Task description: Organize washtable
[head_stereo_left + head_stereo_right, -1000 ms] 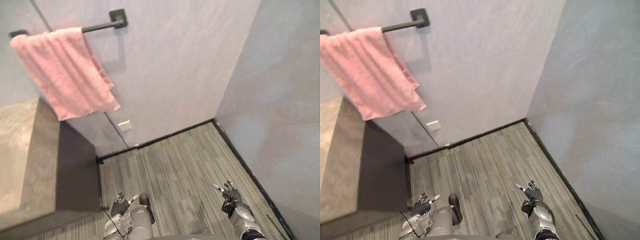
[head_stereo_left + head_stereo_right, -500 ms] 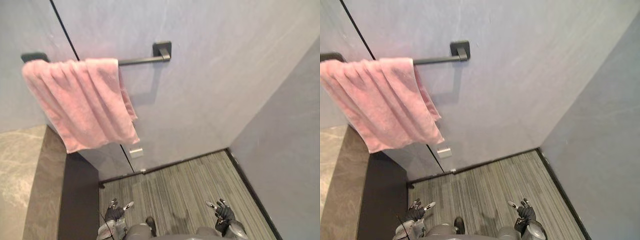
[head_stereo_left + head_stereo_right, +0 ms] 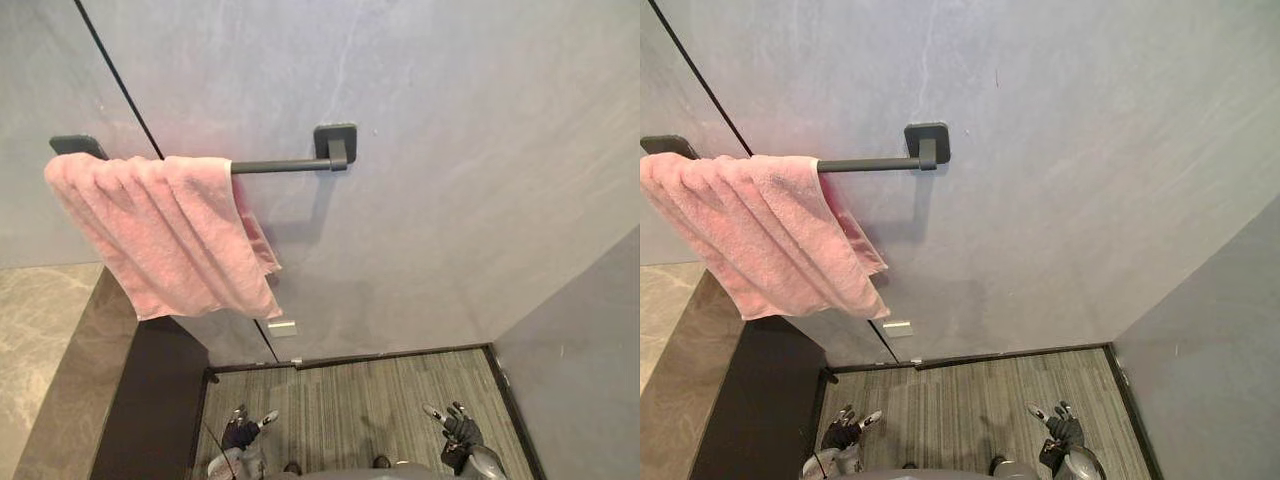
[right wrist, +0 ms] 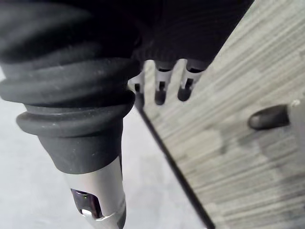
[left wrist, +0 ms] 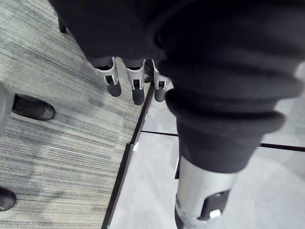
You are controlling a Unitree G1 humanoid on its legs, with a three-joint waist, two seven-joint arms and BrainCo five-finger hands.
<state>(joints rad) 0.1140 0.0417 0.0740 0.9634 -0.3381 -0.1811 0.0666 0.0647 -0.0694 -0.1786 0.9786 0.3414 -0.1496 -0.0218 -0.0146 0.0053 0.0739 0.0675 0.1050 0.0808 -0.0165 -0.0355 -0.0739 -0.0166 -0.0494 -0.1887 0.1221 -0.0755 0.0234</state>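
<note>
A pink towel (image 3: 170, 230) hangs over a dark bar (image 3: 280, 166) fixed to the grey wall, bunched toward the bar's left end. The stone washtable (image 3: 45, 350) shows at the lower left, its dark side face below it. My left hand (image 3: 240, 430) hangs low over the striped floor with fingers (image 5: 136, 88) straight and nothing in it. At the lower right my right hand (image 3: 460, 430) is likewise open and empty, its fingers (image 4: 159, 93) relaxed above the floor.
A grey side wall (image 3: 590, 370) closes the room on the right. A small white plate (image 3: 282, 328) sits low on the back wall. A dark skirting line (image 3: 380, 357) runs along the foot of the wall, above striped grey flooring (image 3: 350, 410).
The camera has tilted upward and turned, so the wall and towel bar take up more of the picture and less floor shows. Both hands stay low and open.
</note>
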